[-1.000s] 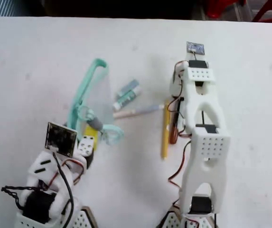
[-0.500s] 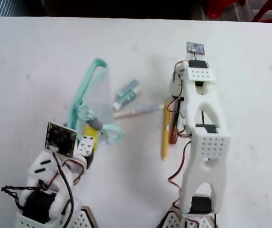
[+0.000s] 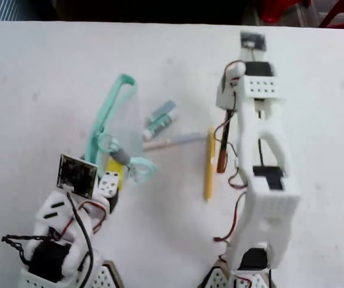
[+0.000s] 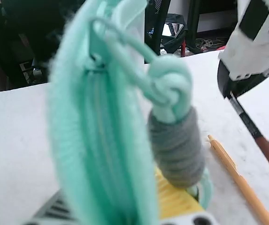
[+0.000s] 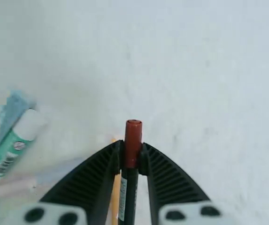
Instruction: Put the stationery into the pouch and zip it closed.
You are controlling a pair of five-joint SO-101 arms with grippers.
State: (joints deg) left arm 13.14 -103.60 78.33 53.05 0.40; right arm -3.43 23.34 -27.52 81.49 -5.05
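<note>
The clear pouch [image 3: 119,129] with a mint zip edge [image 4: 96,140] lies left of centre, its near corner raised. My left gripper [image 3: 115,172] is shut on that corner beside the grey-wrapped zip pull [image 4: 175,145], and its yellow finger [image 4: 174,202] shows under the pull. My right gripper [image 5: 132,146] is shut on a dark pen with a brown cap [image 3: 221,161], held above the table. A yellow pencil [image 3: 208,165] lies just beside it. A glue stick [image 3: 161,118] and a pale pen [image 3: 173,141] lie between the pencil and the pouch.
The white table [image 3: 316,108] has free room to the right and along the far side. The right arm [image 3: 262,150] stretches over the table's right half. Dark floor and red chair legs [image 3: 292,9] lie past the far edge.
The right arm has lifted and stretched toward the far edge, carrying the brown-capped pen. The left arm and the pouch have stayed still.
</note>
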